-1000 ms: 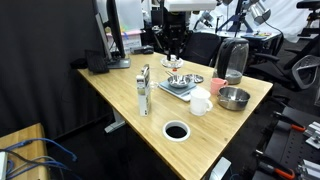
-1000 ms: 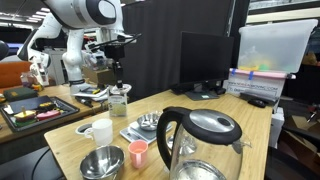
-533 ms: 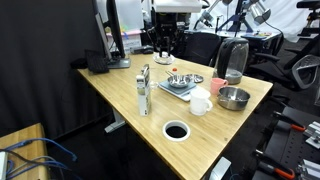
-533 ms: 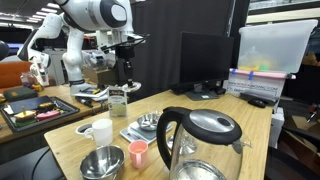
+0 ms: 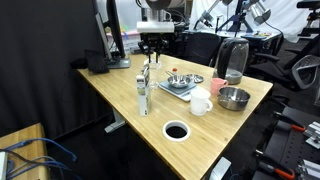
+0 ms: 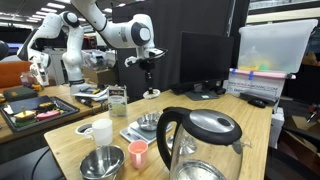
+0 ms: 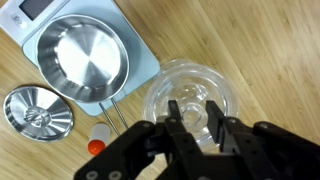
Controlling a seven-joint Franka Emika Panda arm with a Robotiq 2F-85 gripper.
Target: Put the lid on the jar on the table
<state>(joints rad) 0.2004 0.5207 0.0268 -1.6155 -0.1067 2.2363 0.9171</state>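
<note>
Surface: light-wood table (image 5: 118, 95), cluttered. Pale grey square tray (image 7: 141, 66) holding a round steel bowl (image 7: 85, 60); white cup (image 5: 200, 102); grey electric kettle (image 6: 200, 135); white ring with dark centre (image 5: 176, 131).
Room: black curtain (image 5: 40, 60) behind the table, dark monitor (image 6: 205, 60), clear plastic bin (image 6: 275, 45), lab gear beyond.
Jar: tall slim clear jar (image 5: 145, 92), upright on the table near the tray, lid not on it.
Lid: small round whitish-clear lid (image 7: 190, 85), up in the air between the fingers. Bare wood shows under it in the wrist view.
Gripper: gripper (image 7: 195, 118) points down with its jaws clamped on the lid. It is higher than the jar top. In an exterior view the gripper (image 6: 149, 80) hangs off to one side of the jar.
</note>
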